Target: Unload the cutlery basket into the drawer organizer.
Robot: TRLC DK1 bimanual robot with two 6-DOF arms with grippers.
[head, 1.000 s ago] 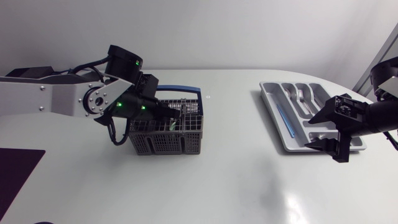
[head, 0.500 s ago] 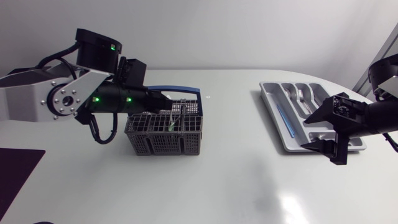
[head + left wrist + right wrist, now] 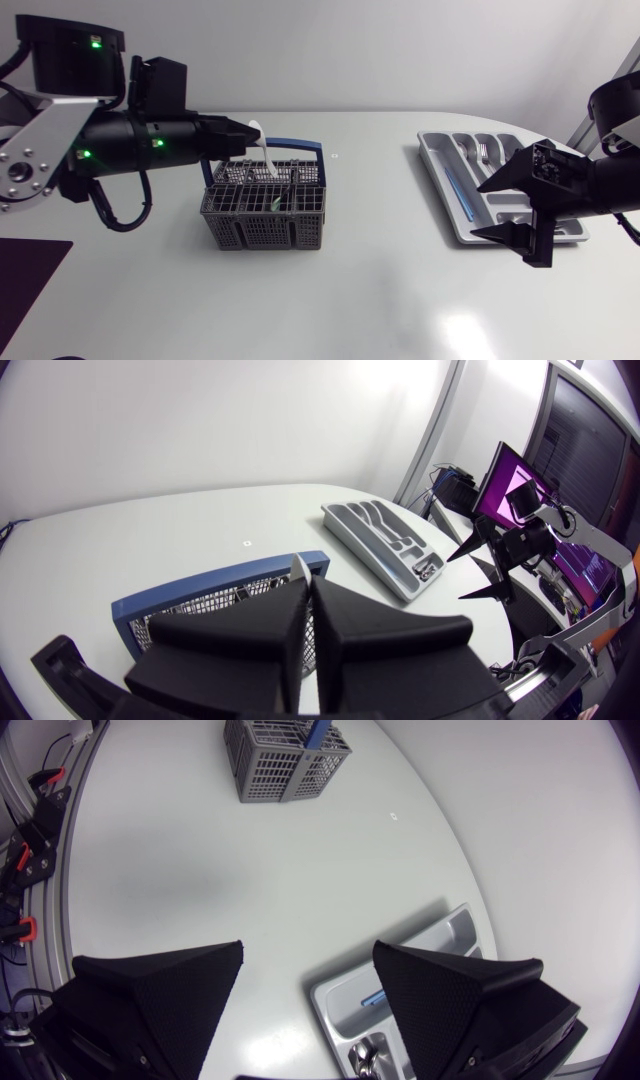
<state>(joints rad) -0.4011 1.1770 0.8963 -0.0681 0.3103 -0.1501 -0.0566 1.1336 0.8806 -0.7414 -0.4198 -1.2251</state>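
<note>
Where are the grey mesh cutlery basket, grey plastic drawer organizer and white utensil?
grey mesh cutlery basket (image 3: 265, 228): head view, front wall.
grey plastic drawer organizer (image 3: 436, 172): head view, long rim.
white utensil (image 3: 257, 132): head view, exposed tip.

Grey mesh basket w/ blue handle, upright; white utensil above it; grey organizer well apart, fork inside

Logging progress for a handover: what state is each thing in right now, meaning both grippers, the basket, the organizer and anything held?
Left gripper: shut on the white utensil, above the basket.
White utensil: held above the basket.
Cutlery basket: upright, not yet empty.
Drawer organizer: partly filled, with a fork inside.
Right gripper: open, empty, beside the organizer.
</note>
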